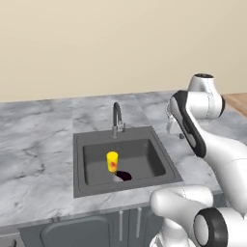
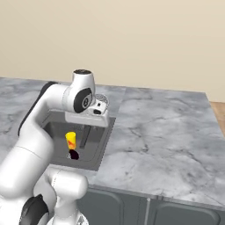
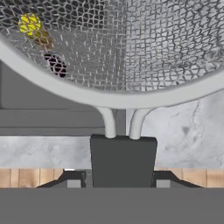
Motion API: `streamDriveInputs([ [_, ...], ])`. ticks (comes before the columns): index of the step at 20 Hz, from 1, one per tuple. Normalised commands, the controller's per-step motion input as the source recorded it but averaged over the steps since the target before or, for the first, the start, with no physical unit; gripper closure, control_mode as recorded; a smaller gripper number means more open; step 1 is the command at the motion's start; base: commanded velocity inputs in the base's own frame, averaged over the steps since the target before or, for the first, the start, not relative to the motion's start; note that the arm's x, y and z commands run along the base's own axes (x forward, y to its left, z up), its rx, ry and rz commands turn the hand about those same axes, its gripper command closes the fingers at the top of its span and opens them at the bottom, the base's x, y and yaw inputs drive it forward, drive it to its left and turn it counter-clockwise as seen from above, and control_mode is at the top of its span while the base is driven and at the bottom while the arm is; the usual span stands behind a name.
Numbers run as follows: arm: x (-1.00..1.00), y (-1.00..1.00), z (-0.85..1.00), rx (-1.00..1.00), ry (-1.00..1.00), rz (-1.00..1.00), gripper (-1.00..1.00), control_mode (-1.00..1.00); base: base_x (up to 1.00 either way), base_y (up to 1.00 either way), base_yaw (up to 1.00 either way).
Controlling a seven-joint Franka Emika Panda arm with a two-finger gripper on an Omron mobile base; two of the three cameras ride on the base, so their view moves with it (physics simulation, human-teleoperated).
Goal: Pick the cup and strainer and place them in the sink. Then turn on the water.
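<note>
The tool (image 3: 118, 183) grips the strainer (image 3: 131, 52) by its dark handle, at centre frame; the yellow cup (image 1: 112, 161) stands upright in the sink (image 1: 79, 144), left of centre

cup (image 1: 112, 161) mid-sink (image 1: 79, 166) (upright), room right of it, tap (image 1: 116, 118) behind

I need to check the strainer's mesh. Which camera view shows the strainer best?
The hand view: the strainer is close up, with mesh, rim and dark handle clear between the fingers. The right base view shows a small part of its head beside the wrist. In the left base view the arm hides it.
</note>
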Motion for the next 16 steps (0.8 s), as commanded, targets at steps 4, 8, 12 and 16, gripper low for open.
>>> streamDriveInputs([
  [4, 0.39, 0.19, -0.07, 0.00, 0.00, 0.00, 1.00, -1.00, 0.00, 0.00, 0.00],
  [8, 0.18, 0.05, -0.06, 0.00, 0.00, 0.00, 1.00, -1.00, 0.00, 0.00, 0.00],
  [12, 0.07, 0.19, -0.24, 0.00, 0.00, 0.00, 1.00, -1.00, 0.00, 0.00, 0.00],
  [16, 0.01, 0.19, -0.24, 0.00, 0.00, 0.00, 1.00, -1.00, 0.00, 0.00, 0.00],
])
